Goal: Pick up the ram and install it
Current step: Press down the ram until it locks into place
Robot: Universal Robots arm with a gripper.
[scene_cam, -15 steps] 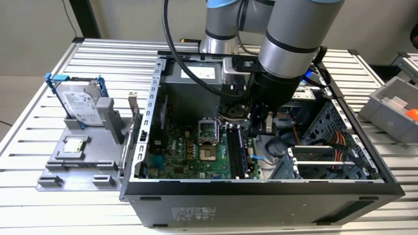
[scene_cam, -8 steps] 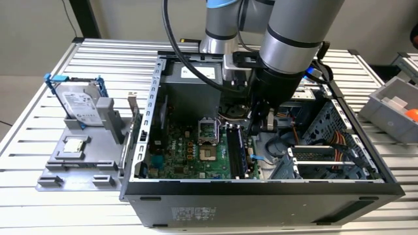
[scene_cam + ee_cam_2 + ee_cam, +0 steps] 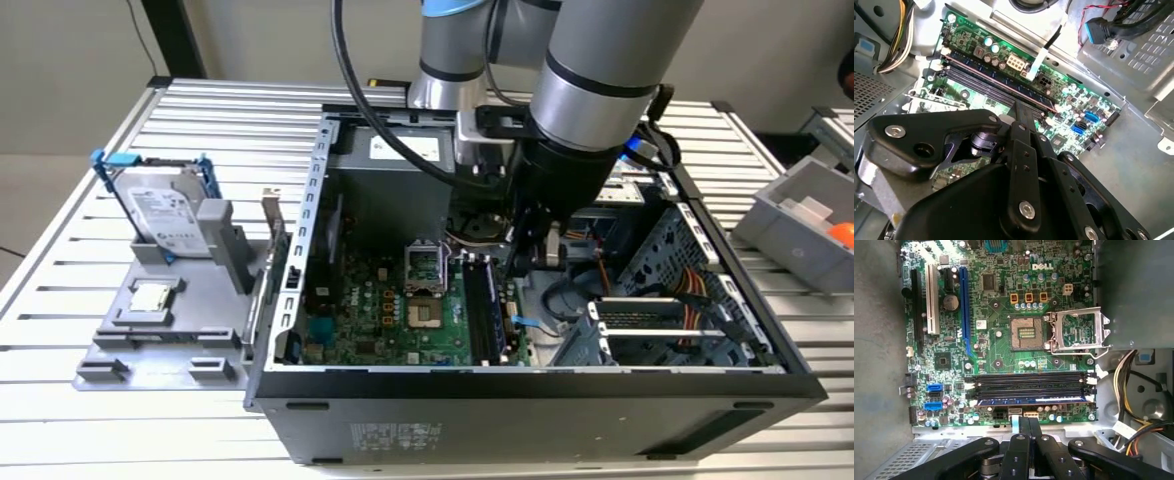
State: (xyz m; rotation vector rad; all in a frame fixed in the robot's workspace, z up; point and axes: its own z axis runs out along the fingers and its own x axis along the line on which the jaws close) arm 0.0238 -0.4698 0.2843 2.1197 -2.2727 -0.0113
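Blue-green ram stick (image 3: 1031, 401) sits in the motherboard's (image 3: 999, 347) edge slot; our black gripper (image 3: 1028, 426), fingers together and empty, hovers above. We judge seating remains, needing downward pressure.

The arm (image 3: 587, 70) hides the case's (image 3: 534, 385) rear interior in the exterior view.

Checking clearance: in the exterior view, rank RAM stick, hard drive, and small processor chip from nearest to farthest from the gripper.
1. RAM stick: in the motherboard slot, just below the gripper.
2. Hard drive: upright on the grey holder, exterior view's left.
3. Processor chip: flat on that holder, slightly farther out.
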